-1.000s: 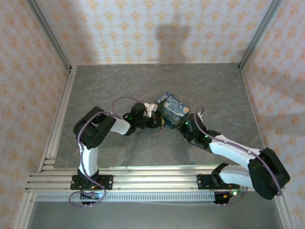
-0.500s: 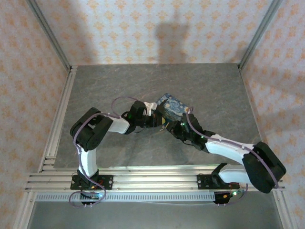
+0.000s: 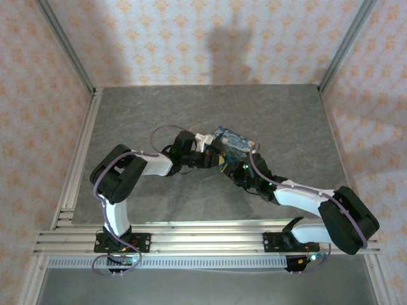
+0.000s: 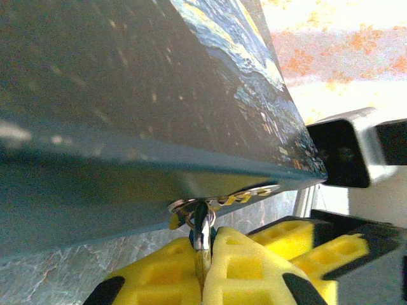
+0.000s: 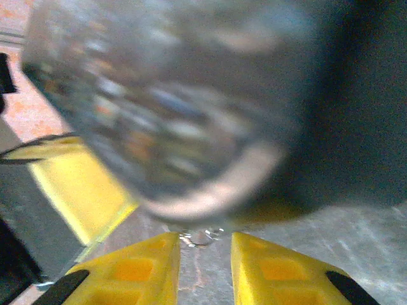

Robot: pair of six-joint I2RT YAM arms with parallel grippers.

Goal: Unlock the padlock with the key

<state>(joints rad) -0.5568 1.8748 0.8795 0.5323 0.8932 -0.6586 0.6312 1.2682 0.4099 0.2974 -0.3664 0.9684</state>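
My left gripper point(image 4: 203, 246) pinches the padlock point(image 4: 201, 227), a sliver of bluish body and bright metal at the blue tin's point(image 4: 127, 95) near edge, mid-table. My right gripper point(image 5: 205, 241) is spread nearby.

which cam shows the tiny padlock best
Left wrist: the tiny bluish padlock with thin metal shackle sits sharp and close, pinched in the left pincer under the blue swirl-painted tin. Right wrist gives a blurred glint; from the top it is too small to tell.
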